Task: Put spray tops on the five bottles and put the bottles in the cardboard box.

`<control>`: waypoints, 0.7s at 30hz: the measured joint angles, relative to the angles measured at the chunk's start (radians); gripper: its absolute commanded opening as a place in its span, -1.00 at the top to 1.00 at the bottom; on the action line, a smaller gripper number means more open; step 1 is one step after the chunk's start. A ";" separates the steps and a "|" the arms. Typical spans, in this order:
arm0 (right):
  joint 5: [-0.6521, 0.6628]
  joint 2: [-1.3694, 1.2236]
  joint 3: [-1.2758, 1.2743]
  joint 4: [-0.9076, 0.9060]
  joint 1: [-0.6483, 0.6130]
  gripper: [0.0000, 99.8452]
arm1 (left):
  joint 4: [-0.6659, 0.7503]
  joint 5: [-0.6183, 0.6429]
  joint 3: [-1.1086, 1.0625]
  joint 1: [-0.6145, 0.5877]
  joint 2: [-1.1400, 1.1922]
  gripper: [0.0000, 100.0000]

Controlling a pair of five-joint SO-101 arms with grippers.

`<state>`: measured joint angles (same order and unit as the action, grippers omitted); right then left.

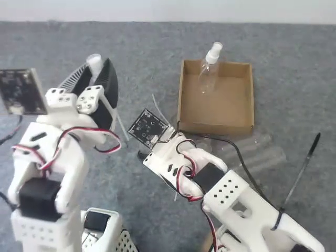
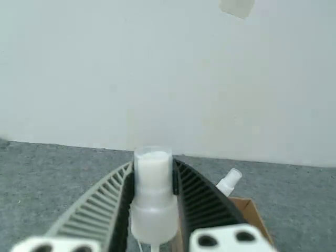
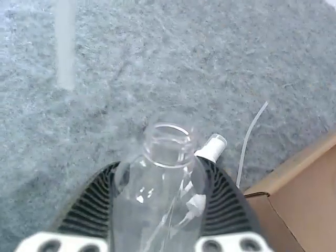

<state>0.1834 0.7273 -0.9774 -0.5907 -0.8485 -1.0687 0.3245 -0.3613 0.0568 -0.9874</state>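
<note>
My left gripper [image 2: 153, 167] is raised above the carpet, shut on a white spray top [image 2: 153, 194]; from above that top [image 1: 94, 62] shows between the dark fingers [image 1: 107, 84]. My right gripper [image 3: 160, 168] is shut on a clear bottle [image 3: 157, 210] whose open neck [image 3: 167, 143] points up, left of the cardboard box [image 1: 215, 123]. In the box stands one bottle [image 1: 209, 73] with its spray top on. Another loose spray top [image 3: 210, 148] with a thin tube lies on the carpet just beyond the held bottle. A blurred tube [image 3: 64, 42] hangs above the carpet.
Clear bottles [image 1: 257, 152] lie on the carpet to the right of the box's front. A black cable tie sticks out from my right arm further right. A cable [image 1: 236, 149] runs past the box corner [image 3: 299, 194]. Open grey carpet stretches behind the box.
</note>
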 measured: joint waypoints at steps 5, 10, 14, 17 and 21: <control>0.000 0.000 0.000 0.008 -0.005 0.99 | 0.118 0.035 -0.098 -0.072 0.002 0.98; 0.000 0.009 -0.040 0.069 -0.009 0.99 | 0.195 0.072 -0.175 -0.089 0.002 0.98; 0.000 0.011 -0.129 0.184 -0.009 0.99 | 0.212 0.078 -0.207 -0.086 0.002 0.98; 0.000 0.011 -0.138 0.215 -0.009 0.99 | 0.212 0.092 -0.236 -0.086 0.002 0.98; 0.000 0.011 -0.138 0.222 -0.009 0.99 | 0.212 0.095 -0.293 -0.043 0.002 0.98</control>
<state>0.1834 0.7380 -1.1155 -0.3682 -0.8577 -0.8569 0.4196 -0.6544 0.0138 -0.9858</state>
